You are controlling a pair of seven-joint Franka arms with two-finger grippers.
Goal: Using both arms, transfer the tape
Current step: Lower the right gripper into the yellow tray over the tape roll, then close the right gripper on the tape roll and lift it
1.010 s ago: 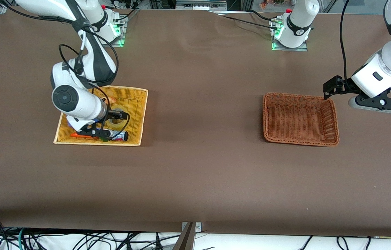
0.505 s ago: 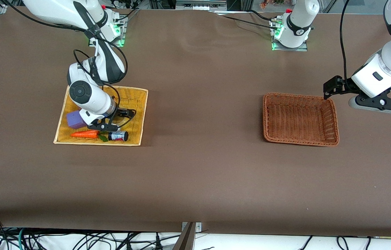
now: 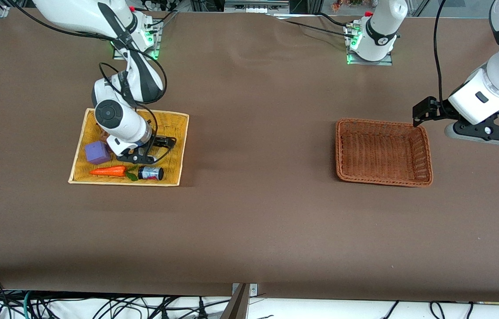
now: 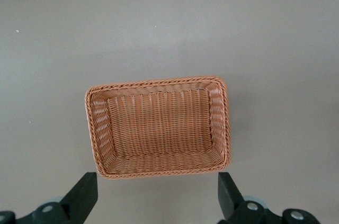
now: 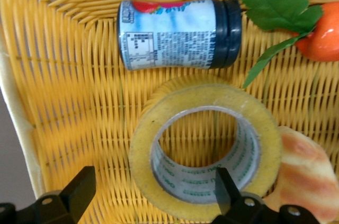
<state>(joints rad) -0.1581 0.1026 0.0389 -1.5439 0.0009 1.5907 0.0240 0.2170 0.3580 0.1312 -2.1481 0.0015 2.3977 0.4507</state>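
The tape [image 5: 204,94], a yellowish ring with a grey core, lies flat in the yellow basket [image 5: 63,75]. My right gripper [image 5: 153,189] is open just over it, with one finger outside the ring and the other over its core. In the front view the right gripper [image 3: 166,142] is low over the yellow basket [image 3: 174,115] and hides the tape. My left gripper [image 3: 422,113] is open and empty, and waits in the air over the brown basket's [image 3: 382,122] corner. The left wrist view shows that gripper [image 4: 158,192] and the brown basket [image 4: 159,82] with nothing in it.
The yellow basket also holds a purple cube [image 3: 97,152], a toy carrot [image 3: 108,171] with green leaves [image 5: 275,1] and a small jar [image 3: 151,173] lying on its side [image 5: 175,34] next to the tape. A croissant toy [image 5: 302,166] touches the tape's rim.
My right arm's hand has shifted over the yellow basket, away from the front camera, uncovering the purple cube and the carrot. The left arm has not moved.
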